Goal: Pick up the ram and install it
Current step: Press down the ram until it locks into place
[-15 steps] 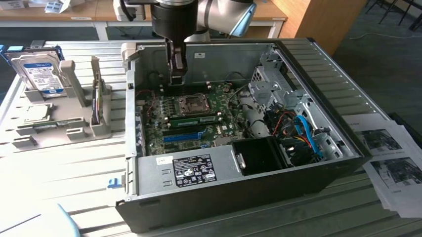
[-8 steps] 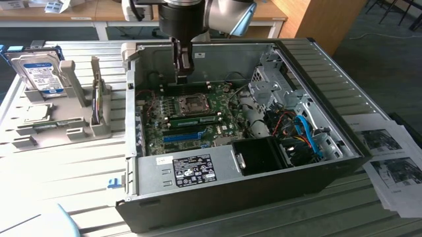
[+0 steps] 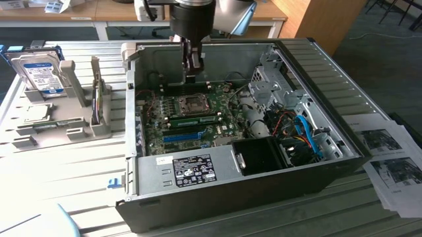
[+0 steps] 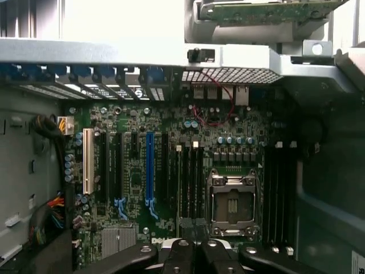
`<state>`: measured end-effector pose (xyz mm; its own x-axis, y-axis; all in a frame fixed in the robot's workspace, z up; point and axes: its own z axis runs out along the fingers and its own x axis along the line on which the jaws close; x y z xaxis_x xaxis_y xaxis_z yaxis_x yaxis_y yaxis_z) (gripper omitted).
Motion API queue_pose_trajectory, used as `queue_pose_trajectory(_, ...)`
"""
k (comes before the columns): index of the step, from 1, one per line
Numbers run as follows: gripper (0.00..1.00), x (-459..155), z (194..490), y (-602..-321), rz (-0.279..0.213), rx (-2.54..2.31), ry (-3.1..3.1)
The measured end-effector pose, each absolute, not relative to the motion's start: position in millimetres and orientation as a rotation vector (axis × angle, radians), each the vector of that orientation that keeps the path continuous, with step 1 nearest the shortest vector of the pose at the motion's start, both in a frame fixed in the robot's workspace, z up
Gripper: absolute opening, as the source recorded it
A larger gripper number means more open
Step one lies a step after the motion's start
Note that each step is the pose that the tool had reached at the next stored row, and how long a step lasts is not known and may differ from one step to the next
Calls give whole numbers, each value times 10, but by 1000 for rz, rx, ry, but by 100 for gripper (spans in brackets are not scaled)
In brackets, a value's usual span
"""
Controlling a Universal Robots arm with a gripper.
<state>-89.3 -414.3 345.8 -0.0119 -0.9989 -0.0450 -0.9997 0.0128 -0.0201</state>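
Over on the exterior view's left a grey rack (image 3: pixel 72 126) holds a silver hard drive (image 3: pixel 36 74) upright, and low along the rack's front, the ram stands on its edge in a slot, untouched as far as I can see (from the wrist an expansion card shows as a green strip (image 4: pixel 268 10) beyond the case wall). Next along is the open computer case (image 3: pixel 343 94) lying on its side. The gripper (image 3: pixel 192 66) hangs above the motherboard near the processor socket, fingers pinched fully together with nothing between them, well apart from the ram. A second green stick (image 3: pixel 197 120) looks already seated in a board slot.

The pickup has not begun, I'd say. Done well, it means taking the stick squarely by its long top edge, at the middle, and lifting straight up so it doesn't bind in the rack.

Everything rests on a pale slatted table (image 3: pixel 66 168), with printed sheets (image 3: pixel 389 148) at the right edge. Wooden desks (image 3: pixel 99 10) line the back of the room
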Motion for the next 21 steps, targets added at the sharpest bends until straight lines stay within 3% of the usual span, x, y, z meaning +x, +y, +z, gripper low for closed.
queue_pose_trajectory(21,9,-771,3458,-4143,27,-2172,2205)
